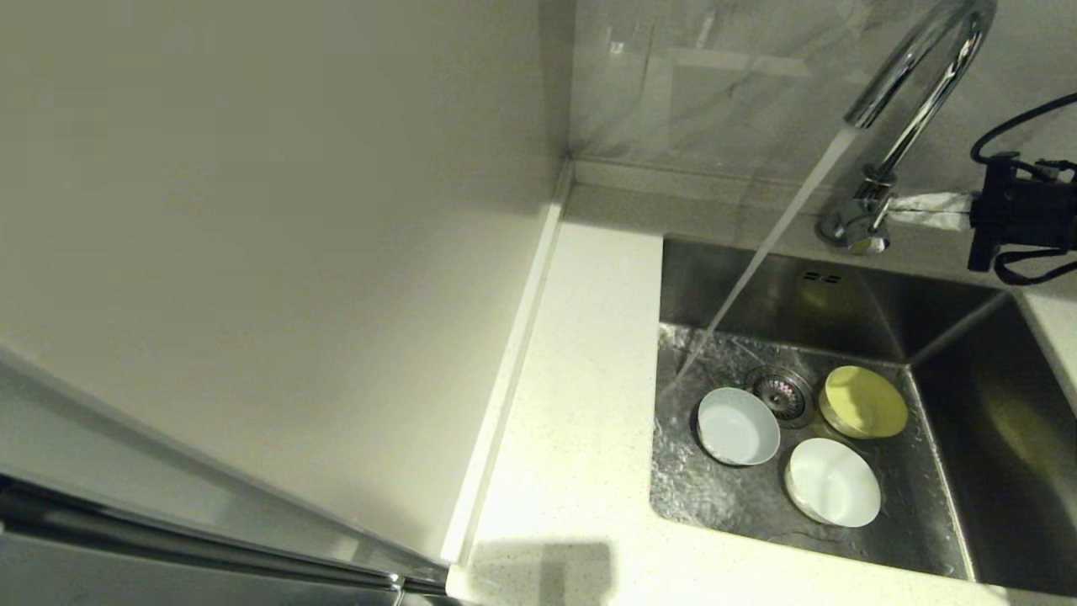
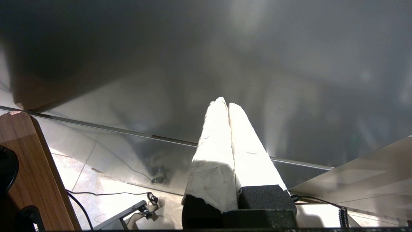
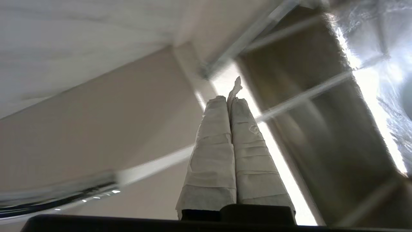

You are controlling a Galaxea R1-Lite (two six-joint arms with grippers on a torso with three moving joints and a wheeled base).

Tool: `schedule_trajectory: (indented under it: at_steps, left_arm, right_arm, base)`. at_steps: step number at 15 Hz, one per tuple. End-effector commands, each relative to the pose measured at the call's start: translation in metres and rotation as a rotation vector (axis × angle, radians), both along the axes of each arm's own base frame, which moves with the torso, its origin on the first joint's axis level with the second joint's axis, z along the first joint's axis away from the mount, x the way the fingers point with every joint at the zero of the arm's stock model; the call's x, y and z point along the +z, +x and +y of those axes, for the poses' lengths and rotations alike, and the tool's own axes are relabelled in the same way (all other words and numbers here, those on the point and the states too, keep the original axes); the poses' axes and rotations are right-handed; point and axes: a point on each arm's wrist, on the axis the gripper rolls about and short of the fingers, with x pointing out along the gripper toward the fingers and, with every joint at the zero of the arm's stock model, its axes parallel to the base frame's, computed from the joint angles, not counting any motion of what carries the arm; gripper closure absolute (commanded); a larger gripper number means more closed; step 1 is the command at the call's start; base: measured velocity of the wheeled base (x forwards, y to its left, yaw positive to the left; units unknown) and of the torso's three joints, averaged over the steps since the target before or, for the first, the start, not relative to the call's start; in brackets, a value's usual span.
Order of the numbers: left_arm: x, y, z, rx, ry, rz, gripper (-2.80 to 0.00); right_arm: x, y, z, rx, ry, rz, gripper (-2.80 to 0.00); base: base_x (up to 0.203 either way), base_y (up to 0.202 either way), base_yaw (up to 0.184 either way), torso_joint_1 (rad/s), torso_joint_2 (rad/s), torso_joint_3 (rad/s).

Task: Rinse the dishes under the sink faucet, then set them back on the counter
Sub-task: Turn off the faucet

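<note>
Water runs from the chrome faucet (image 1: 921,63) in a slanted stream into the steel sink (image 1: 959,404), landing left of the drain (image 1: 781,391). Three bowls lie in the basin around the drain: a pale grey-blue one (image 1: 738,426), a white one (image 1: 833,481) and a yellow one (image 1: 862,402). My right gripper (image 1: 896,210) (image 3: 229,100) is at the back right, shut and empty, its white-wrapped tips right beside the faucet's base (image 1: 854,225); I cannot tell whether they touch. My left gripper (image 2: 225,104) is shut on nothing, out of the head view, low beside a steel panel.
The white speckled counter (image 1: 580,379) runs along the sink's left side and front. A plain pale side panel (image 1: 252,252) stands left of it, and a marbled backsplash (image 1: 715,76) rises behind. A black cable (image 1: 1010,126) loops above the right wrist.
</note>
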Motion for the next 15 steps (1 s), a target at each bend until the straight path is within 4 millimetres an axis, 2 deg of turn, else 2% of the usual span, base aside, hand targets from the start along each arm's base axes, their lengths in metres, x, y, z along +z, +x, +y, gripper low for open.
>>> schedule_trajectory:
  at_steps: [1, 5, 12, 15]
  left_arm:
    - [-0.001, 0.000, 0.000, 0.000, 0.000, 0.003, 0.00]
    - [-0.001, 0.000, 0.000, 0.000, 0.000, 0.003, 0.00]
    - [-0.001, 0.000, 0.000, -0.001, 0.000, 0.003, 0.00]
    - [-0.001, 0.000, 0.000, 0.000, 0.000, 0.003, 0.00]
  right_arm:
    - [-0.002, 0.006, 0.004, 0.006, 0.007, -0.003, 0.00]
    - [-0.002, 0.014, 0.007, 0.007, 0.000, -0.014, 0.00]
    - [-0.006, 0.035, -0.001, -0.028, -0.001, -0.110, 0.00]
    - [-0.002, 0.038, -0.002, -0.033, 0.012, -0.150, 0.00]
  base:
    - [0.000, 0.000, 0.000, 0.000, 0.00, 0.000]
    - [0.000, 0.000, 0.000, 0.000, 0.00, 0.000]
    - [0.000, 0.000, 0.000, 0.000, 0.00, 0.000]
    - [0.000, 0.000, 0.000, 0.000, 0.00, 0.000]
